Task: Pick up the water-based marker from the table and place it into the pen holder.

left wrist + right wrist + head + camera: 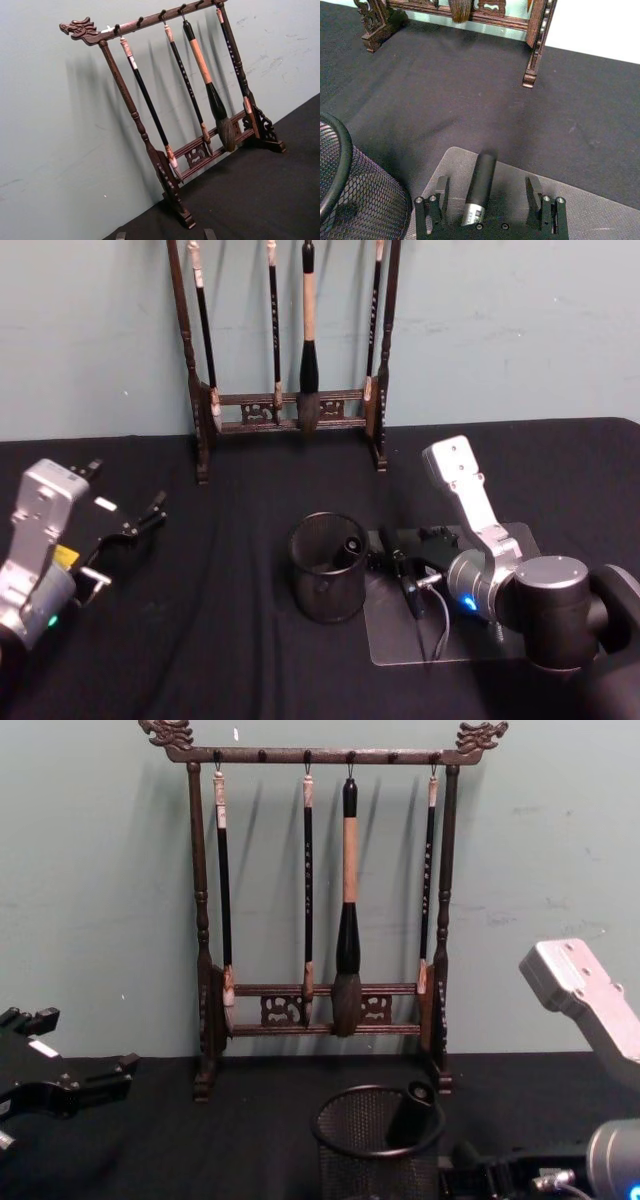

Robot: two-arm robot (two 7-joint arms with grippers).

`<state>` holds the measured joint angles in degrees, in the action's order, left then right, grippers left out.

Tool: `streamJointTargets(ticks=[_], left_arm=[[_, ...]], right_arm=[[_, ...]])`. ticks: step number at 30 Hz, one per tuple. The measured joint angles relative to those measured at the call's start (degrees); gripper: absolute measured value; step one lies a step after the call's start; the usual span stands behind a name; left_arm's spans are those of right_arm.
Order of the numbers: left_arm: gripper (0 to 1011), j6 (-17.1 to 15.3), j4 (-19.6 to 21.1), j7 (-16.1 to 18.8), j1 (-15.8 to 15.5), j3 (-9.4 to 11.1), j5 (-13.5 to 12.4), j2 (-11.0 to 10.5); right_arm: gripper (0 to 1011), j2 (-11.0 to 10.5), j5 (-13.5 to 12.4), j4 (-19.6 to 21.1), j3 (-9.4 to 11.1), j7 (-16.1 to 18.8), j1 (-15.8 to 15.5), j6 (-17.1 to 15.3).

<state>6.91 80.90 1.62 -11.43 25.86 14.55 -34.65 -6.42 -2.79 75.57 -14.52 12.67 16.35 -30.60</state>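
Probably light and stiff, the marker (480, 187) lies on the clear mat (600, 215) just beside the pen holder (370, 210), between the wide-spread jaws of the right gripper (488, 184), touching neither. Its smooth barrel may roll, so mid-barrel looks the safest hold. The left gripper (132, 540) idles at the left, jaws apart.

Blk marker (481, 182) flat on mat (600, 210), just beside upright blk mesh pen holder (325, 602)

Ahead of me a plain pale teal wall (500, 330) closes off the far side. My black-clothed tabletop (200, 640) runs up to it. At its far edge stands a dark wooden brush rack (197, 870) with dragon-head ends, four calligraphy brushes (348, 940) hanging from it.
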Motion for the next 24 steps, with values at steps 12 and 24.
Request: streamJointTargets(ticks=[12, 24], left_arm=[[1009, 0.0, 0.0, 0.0, 0.0, 0.0, 0.0, 0.0], [1009, 0.0, 0.0, 0.0, 0.0, 0.0, 0.0, 0.0]], right_arm=[[1002, 0.01, -0.04, 0.08, 0.02, 0.0, -0.01, -0.12], [942, 0.02, -0.21, 0.18, 0.03, -0.08, -0.06, -0.24]])
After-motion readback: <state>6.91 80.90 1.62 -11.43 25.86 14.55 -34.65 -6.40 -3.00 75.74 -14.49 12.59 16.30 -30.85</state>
